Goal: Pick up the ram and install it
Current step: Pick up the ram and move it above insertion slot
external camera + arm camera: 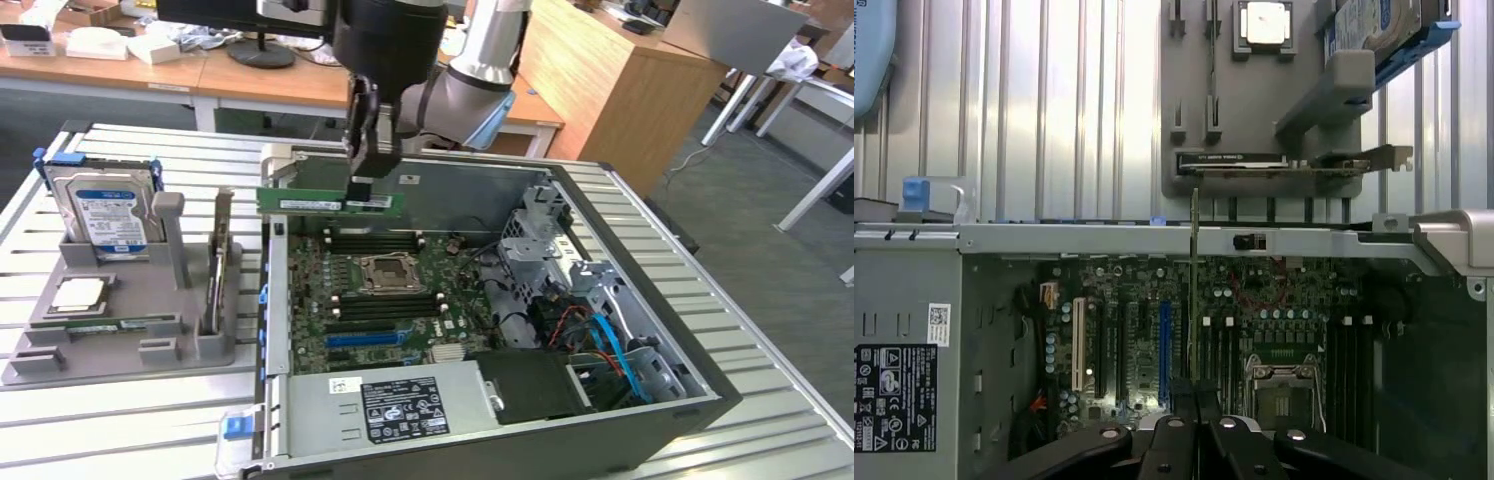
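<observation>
My gripper [370, 188] is shut on the ram [320, 202], a long thin green board held level and on edge. It hangs above the far end of the open computer case, over the motherboard [380, 300] and its black slots [380, 241] beside the CPU socket [390, 270]. In the wrist view the ram [1194, 290] appears edge-on as a thin line running out from the gripper [1196, 405], above the slots [1214, 350] and apart from them.
A grey parts holder [174, 345] stands at the exterior view's left with a hard drive [107, 215], a square CPU chip [78, 292], an upright card [220, 265] and another green stick [114, 325]. The case walls [467, 175], drive cage [547, 240] and power supply [387, 405] surround the motherboard.
</observation>
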Robot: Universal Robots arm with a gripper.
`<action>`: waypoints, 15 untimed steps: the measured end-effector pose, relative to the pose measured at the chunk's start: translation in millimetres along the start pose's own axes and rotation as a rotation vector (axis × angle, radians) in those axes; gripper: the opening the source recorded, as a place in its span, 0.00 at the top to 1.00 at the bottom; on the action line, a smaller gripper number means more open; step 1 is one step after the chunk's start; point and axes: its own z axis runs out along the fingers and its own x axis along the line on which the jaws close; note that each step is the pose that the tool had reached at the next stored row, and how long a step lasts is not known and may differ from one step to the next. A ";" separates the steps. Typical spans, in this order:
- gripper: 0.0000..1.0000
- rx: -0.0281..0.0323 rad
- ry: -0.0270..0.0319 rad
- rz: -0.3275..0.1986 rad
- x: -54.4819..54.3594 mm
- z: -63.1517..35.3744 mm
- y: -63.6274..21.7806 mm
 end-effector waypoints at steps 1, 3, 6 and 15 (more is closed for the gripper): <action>0.89 0.0000 0.0000 0.000 0.0 -0.1 -3.0; 0.89 0.0001 -0.0001 0.000 0.0 -0.3 -9.0; 0.89 0.0000 0.0000 0.000 -0.1 -0.7 -18.5; 0.89 0.0000 0.0000 0.000 -0.3 -1.8 -47.6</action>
